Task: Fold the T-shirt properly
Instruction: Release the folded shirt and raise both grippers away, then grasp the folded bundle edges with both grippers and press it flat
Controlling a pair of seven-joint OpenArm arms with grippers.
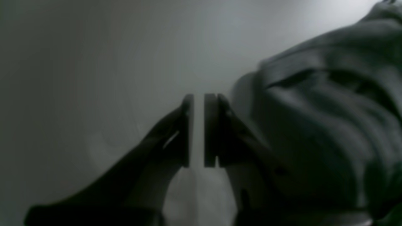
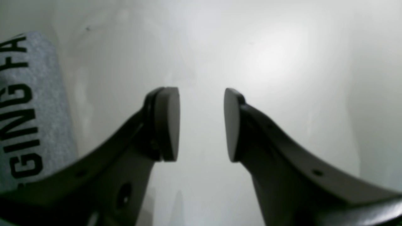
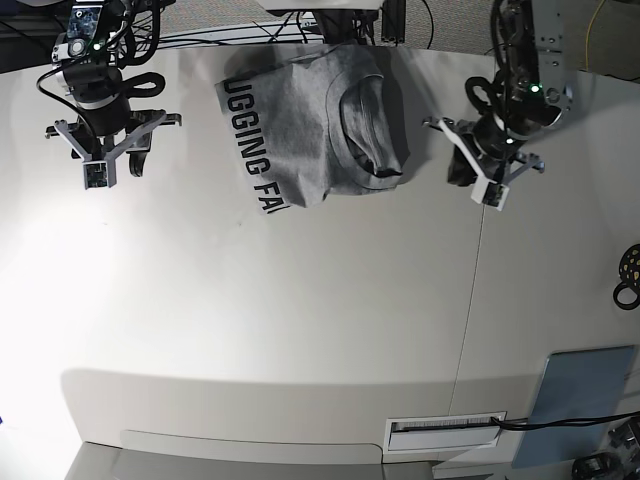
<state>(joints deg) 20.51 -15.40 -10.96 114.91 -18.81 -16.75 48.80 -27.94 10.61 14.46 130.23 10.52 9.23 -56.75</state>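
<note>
The heather-grey T-shirt (image 3: 310, 130) lies bunched at the far middle of the white table (image 3: 300, 300). Its collar is folded over on the right and its black lettering runs along its left edge. My left gripper (image 1: 198, 125) hovers just right of the shirt, its jaws nearly together with only a thin slit and nothing between them; rumpled cloth (image 1: 329, 125) lies beside it. In the base view this gripper (image 3: 463, 170) stands apart from the shirt. My right gripper (image 2: 202, 125) is open and empty over bare table, with the lettered shirt edge (image 2: 31, 103) to its right. It (image 3: 130, 160) is at the far left.
A thin seam (image 3: 470, 300) runs down the table on the right. A black cable coil (image 3: 628, 275) lies at the right edge. A grey-blue pad (image 3: 580, 395) and a slotted plate (image 3: 445, 428) sit at the front right. Cables crowd the back edge.
</note>
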